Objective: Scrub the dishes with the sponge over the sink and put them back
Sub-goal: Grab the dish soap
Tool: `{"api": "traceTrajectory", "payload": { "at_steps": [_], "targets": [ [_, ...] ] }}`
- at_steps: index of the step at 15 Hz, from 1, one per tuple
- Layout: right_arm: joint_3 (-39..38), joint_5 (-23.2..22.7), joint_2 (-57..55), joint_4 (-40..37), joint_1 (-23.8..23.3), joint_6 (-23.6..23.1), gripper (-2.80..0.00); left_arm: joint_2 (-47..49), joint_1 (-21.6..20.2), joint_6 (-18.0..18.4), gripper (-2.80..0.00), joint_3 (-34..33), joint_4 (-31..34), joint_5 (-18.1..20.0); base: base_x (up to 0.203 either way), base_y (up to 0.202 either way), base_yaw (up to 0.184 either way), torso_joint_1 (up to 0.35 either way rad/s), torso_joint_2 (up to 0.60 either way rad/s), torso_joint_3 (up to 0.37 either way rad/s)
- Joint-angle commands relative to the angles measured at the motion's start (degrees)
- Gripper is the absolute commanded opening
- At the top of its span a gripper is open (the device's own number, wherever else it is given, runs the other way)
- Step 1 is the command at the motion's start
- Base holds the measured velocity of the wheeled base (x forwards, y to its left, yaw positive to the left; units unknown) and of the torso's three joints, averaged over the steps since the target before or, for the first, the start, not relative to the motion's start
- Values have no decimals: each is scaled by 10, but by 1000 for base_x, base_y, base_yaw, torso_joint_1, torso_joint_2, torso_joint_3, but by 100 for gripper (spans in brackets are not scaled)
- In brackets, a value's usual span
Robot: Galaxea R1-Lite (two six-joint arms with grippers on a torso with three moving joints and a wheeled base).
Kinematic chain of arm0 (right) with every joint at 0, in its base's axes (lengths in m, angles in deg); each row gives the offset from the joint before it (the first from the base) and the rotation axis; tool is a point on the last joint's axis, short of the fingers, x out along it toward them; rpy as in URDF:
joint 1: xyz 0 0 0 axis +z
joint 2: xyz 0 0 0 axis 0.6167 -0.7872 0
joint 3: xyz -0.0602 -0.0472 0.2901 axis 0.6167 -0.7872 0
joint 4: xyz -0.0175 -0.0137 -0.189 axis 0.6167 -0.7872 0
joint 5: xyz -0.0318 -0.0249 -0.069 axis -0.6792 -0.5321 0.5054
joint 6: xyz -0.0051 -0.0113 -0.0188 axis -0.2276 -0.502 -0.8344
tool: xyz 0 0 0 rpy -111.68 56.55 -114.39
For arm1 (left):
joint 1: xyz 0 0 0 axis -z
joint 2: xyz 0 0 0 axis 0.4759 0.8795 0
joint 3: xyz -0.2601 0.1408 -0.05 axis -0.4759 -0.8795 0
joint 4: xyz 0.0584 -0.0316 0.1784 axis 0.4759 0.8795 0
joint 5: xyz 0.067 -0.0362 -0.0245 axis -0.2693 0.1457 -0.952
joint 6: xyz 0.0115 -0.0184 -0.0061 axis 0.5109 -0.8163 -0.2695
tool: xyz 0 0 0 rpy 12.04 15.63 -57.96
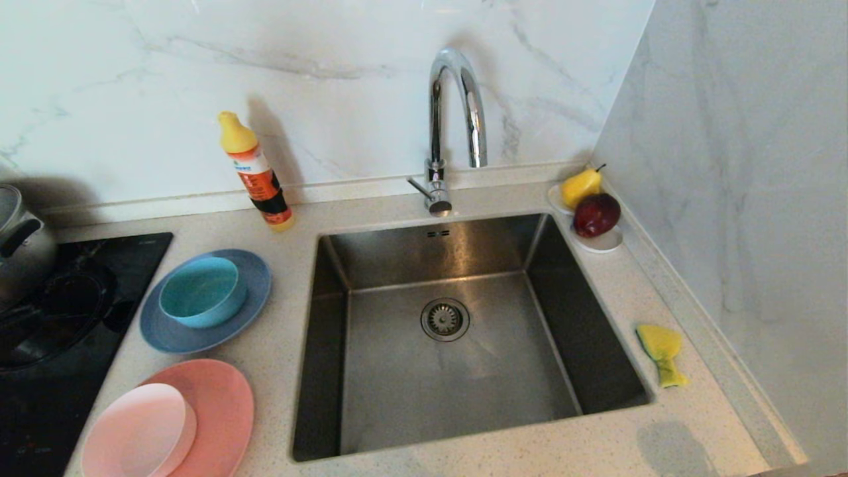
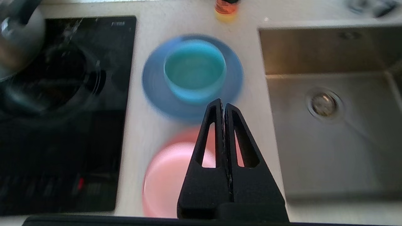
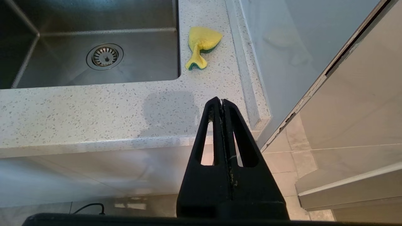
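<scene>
Left of the sink (image 1: pixel 457 252), a teal bowl (image 1: pixel 200 291) sits on a grey-blue plate (image 1: pixel 252 305). Nearer the counter's front, a pale pink bowl (image 1: pixel 136 434) rests on a salmon-pink plate (image 1: pixel 225 397). The yellow sponge (image 1: pixel 661 351), pinched at its middle, lies on the counter right of the sink. My left gripper (image 2: pixel 223 105) hangs shut and empty above the dishes, between the teal bowl (image 2: pixel 194 70) and the pink bowl (image 2: pixel 166 179). My right gripper (image 3: pixel 221 102) is shut and empty, out past the counter's front edge, with the sponge (image 3: pixel 201 45) well ahead of it.
A chrome tap (image 1: pixel 457 126) stands behind the sink. An orange soap bottle (image 1: pixel 255 172) leans at the back wall. A steel pot (image 1: pixel 20 245) sits on the black hob (image 1: pixel 59 344) at the left. A white saucer (image 1: pixel 606 242) with fruit sits in the right back corner.
</scene>
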Motion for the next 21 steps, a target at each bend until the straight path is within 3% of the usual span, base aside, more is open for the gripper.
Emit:
{"api": "traceTrajectory", "payload": {
  "at_steps": [1,6,9,10,14,16,21],
  "targets": [
    [0,0,0,0,0,0,-280,212,0,-5,-280,43,-72,-11,0,0,0,0,0,0],
    [0,0,0,0,0,0,-280,417,6,-20,-280,57,-302,-31,0,0,0,0,0,0],
    [0,0,0,0,0,0,-280,475,18,-23,-280,58,-375,-41,0,0,0,0,0,0],
    [0,0,0,0,0,0,-280,483,19,-25,0,66,-377,-45,0,0,0,0,0,0],
    [0,0,0,0,0,0,-280,523,19,-48,0,90,-387,-48,0,0,0,0,0,0],
    [0,0,0,0,0,0,-280,551,20,-69,0,114,-403,-71,0,0,0,0,0,0],
    [0,0,0,0,0,0,-280,601,21,-70,0,175,-443,-80,0,0,0,0,0,0]
  ]
}}
